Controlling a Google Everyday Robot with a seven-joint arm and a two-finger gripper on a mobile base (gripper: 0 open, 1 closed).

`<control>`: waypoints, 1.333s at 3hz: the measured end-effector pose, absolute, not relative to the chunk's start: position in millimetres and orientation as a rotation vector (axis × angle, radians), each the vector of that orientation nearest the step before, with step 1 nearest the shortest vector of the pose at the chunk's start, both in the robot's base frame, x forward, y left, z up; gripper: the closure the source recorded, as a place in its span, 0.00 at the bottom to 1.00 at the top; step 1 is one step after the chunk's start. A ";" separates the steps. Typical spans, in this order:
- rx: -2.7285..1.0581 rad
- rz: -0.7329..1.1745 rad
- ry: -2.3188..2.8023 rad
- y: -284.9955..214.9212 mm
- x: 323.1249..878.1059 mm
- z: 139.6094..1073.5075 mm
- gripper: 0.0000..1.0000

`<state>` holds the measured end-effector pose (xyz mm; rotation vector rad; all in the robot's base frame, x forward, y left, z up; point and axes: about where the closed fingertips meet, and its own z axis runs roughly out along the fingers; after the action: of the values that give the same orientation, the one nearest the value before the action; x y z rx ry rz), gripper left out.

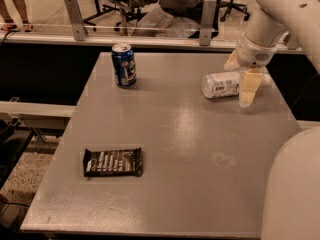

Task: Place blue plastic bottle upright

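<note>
The blue plastic bottle (pixel 220 84) is a clear bottle with a white-and-blue label. It lies on its side at the far right of the grey table (pixel 175 149), its base pointing left. My gripper (pixel 238 85) comes down from the upper right over the bottle's right half. One pale finger (pixel 248 87) is on the near side of the bottle and the other finger (pixel 231 61) is on the far side. The fingers are spread and straddle the bottle, and the bottle rests on the table. The bottle's cap end shows to the right of the near finger.
A dark blue soda can (pixel 123 65) stands upright at the far left. A dark wrapped snack bar (pixel 113 162) lies flat at the near left. A glass barrier with metal posts (pixel 207 15) runs behind the table. My arm's white body (pixel 295 184) fills the lower right.
</note>
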<state>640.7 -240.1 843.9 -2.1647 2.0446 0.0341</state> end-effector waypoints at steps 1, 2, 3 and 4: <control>-2.221 0.009 2.015 -240.3 645.8 841.9 0.40; -2.273 -0.047 1.954 -239.6 650.4 848.7 0.64; -2.370 -0.241 1.755 -234.4 649.3 878.9 0.95; -2.452 -0.492 1.491 -223.3 636.5 913.2 1.00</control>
<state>636.5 -223.3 913.2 -2.4519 1.4907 -0.4916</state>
